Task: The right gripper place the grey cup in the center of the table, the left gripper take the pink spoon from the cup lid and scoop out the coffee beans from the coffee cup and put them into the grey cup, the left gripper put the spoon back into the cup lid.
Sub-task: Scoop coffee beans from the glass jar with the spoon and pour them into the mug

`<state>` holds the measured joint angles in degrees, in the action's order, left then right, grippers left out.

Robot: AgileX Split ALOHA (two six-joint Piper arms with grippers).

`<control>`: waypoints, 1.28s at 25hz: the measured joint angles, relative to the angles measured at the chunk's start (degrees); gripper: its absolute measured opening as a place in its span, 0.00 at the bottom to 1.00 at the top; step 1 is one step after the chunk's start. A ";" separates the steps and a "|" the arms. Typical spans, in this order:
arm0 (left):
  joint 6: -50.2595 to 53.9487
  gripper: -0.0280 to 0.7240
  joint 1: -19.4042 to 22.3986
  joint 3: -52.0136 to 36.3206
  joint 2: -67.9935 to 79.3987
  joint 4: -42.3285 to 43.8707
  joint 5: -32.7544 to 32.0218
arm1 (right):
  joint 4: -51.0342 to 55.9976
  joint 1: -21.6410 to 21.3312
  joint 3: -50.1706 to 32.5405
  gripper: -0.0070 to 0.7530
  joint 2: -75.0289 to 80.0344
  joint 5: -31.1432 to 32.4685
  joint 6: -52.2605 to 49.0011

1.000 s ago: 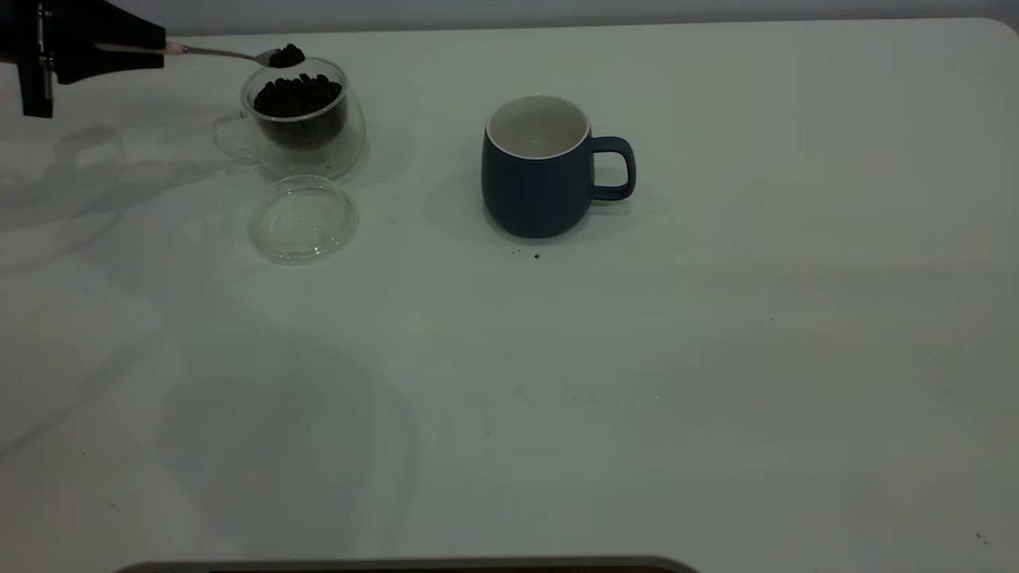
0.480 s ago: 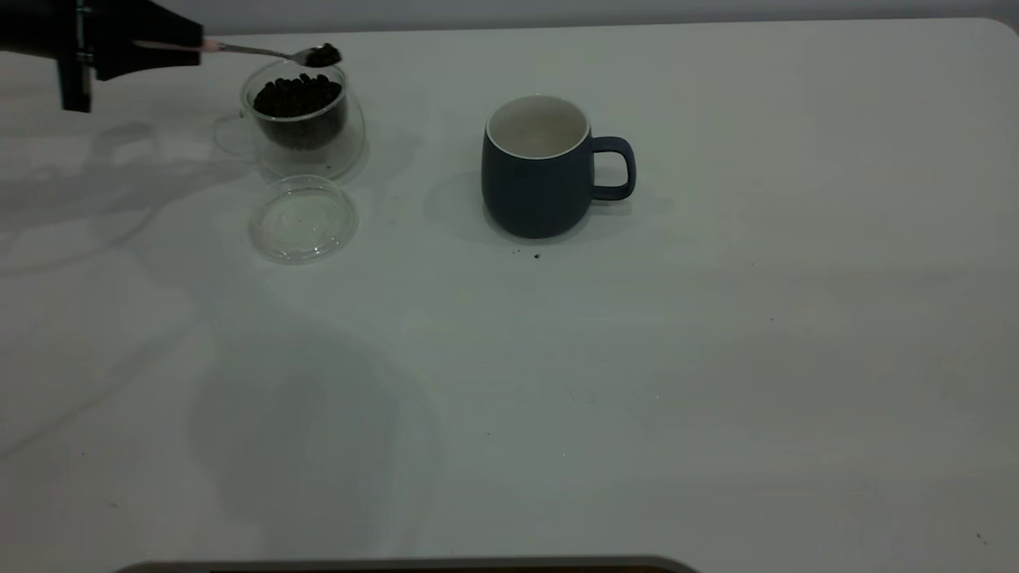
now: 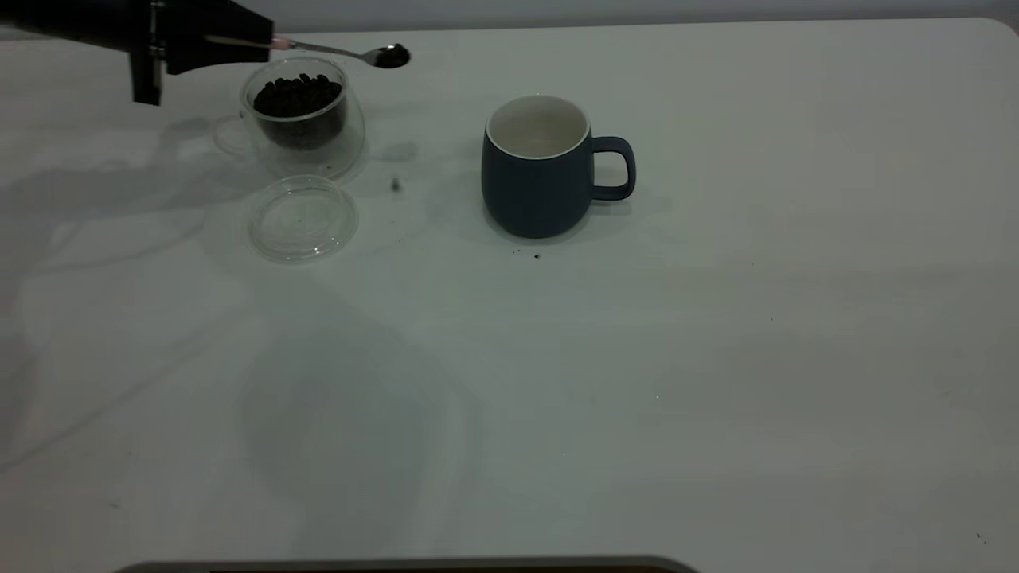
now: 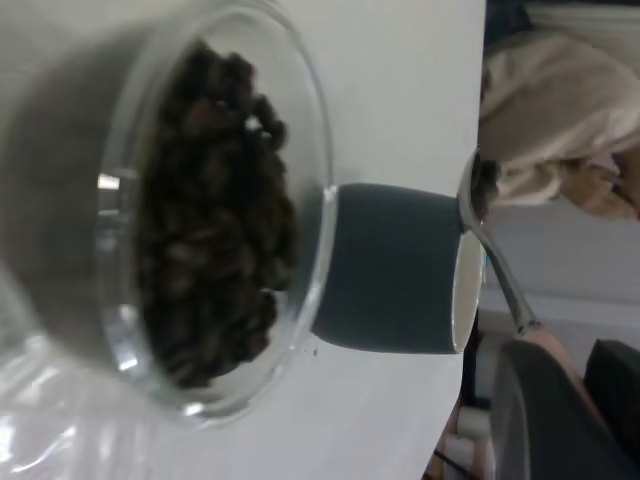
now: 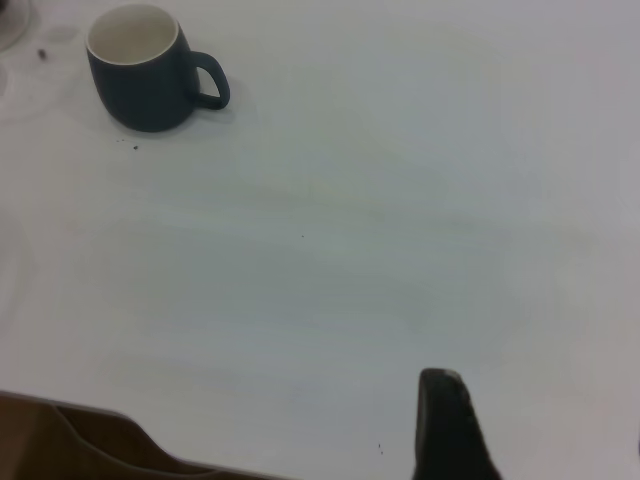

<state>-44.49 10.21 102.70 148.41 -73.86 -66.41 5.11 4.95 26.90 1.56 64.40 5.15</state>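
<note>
Left gripper (image 3: 267, 41): it is seen high over the far left of the table (image 3: 637, 382), clamped on the pink end of the spoon.
Pink spoon (image 3: 350, 52): it is held almost flat in the air, with its bowl past the glass cup and pointed toward the grey cup.
Coffee beans (image 3: 296, 95): most are piled in the coffee cup (image 3: 302, 119); only a small dark load, perhaps a few beans, is seen in the spoon bowl.
Dropped bean (image 3: 396, 185): one dark bit is seen in the air between the two cups, most likely a bean.
Grey cup (image 3: 537, 171): it is set upright near the middle, with a white inside that looks empty.
Cup lid (image 3: 302, 219): it is laid flat just in front of the glass cup.
Right gripper (image 5: 450, 425): it is parked well away from the cups; it cannot be told if its fingers are apart.
Risk: more beans could be spilled if the spoon is tipped or shaken before the grey cup is reached.
</note>
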 joint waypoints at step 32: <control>-15.15 0.19 -13.93 0.00 0.00 0.03 2.67 | 0.00 0.00 0.00 0.64 0.00 0.00 0.00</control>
<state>-59.64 -3.72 102.70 148.41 -73.82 -63.74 5.11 4.95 26.90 1.56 64.40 5.15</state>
